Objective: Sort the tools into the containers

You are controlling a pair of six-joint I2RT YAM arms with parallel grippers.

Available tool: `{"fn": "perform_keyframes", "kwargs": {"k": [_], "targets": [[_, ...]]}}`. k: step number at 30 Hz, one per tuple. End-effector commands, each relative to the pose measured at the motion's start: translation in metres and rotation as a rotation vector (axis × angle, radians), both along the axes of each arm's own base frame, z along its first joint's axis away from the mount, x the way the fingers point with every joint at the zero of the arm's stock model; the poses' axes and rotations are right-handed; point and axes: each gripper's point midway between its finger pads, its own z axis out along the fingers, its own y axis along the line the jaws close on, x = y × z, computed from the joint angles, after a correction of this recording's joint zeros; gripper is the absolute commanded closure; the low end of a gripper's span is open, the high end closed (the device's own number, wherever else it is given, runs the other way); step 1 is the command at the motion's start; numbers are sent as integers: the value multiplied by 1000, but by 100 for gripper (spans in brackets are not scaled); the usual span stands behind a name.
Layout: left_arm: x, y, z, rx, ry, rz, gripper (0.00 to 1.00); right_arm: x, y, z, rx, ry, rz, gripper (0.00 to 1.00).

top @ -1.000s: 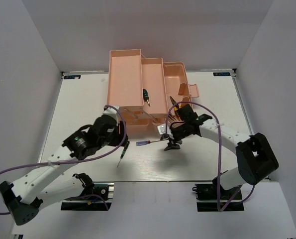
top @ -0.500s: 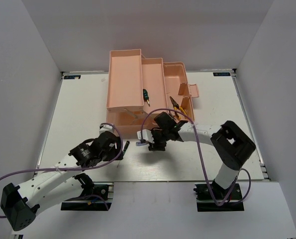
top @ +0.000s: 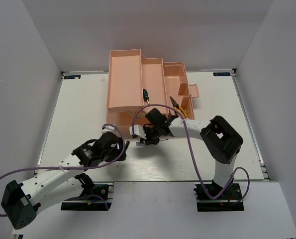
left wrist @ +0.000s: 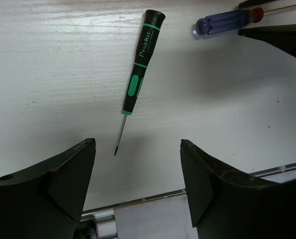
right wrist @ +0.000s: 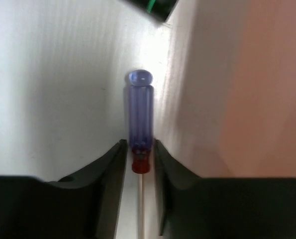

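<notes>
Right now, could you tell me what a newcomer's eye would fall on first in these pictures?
The salmon-pink toolbox, opened out in tiers at the far middle of the table, stands out first. Just in front of it, the right gripper has its jaws closed around the red-and-blue screwdriver lying on the table. Nearby, a green-handled screwdriver lies ahead of the left gripper, whose jaws stand wide open.

Right wrist view: blue-handled screwdriver point(right wrist: 139, 122) blurred, shaft cut by bottom edge
</notes>
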Motion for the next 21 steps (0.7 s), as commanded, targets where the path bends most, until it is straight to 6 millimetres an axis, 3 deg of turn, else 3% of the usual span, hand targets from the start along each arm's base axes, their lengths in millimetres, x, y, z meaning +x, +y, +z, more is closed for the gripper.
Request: {"fn": "perform_keyframes", "kwargs": {"k": [1, 5, 7, 8, 9, 10, 12, 13, 15, 20, 21], "targets": [[-1, -7, -6, -21, 7, -34, 21, -23, -9, -6, -59, 105, 47, 68], [-5, -9, -15, -19, 32, -46, 21, -44, -31, -11, -114, 171, 69, 95], [-3, -10, -16, -20, 31, -46, 21, -56, -43, 7, -102, 213, 58, 100], [-3, -10, -16, -20, 31, -46, 21, -58, -43, 27, -55, 202, 60, 100], [-2, -12, -16, -21, 30, -46, 21, -75, -49, 41, -12, 275, 102, 100], [0, -13, -17, -23, 28, -46, 21, -77, -53, 75, 71, 232, 111, 100], [2, -15, -19, -15, 27, -55, 21, -78, -59, 97, 128, 246, 67, 100], [2, -15, -22, -7, 35, -54, 21, -78, -60, 131, 200, 178, 68, 100], [7, -20, -20, -15, 27, -55, 21, -67, -61, 155, 250, 123, 26, 100], [20, -13, -27, 80, 29, -7, 21, -18, -43, 270, 532, -81, -96, 100], [23, -12, -28, 101, 29, 3, 21, -10, -37, 277, 549, -88, -105, 100]]}}
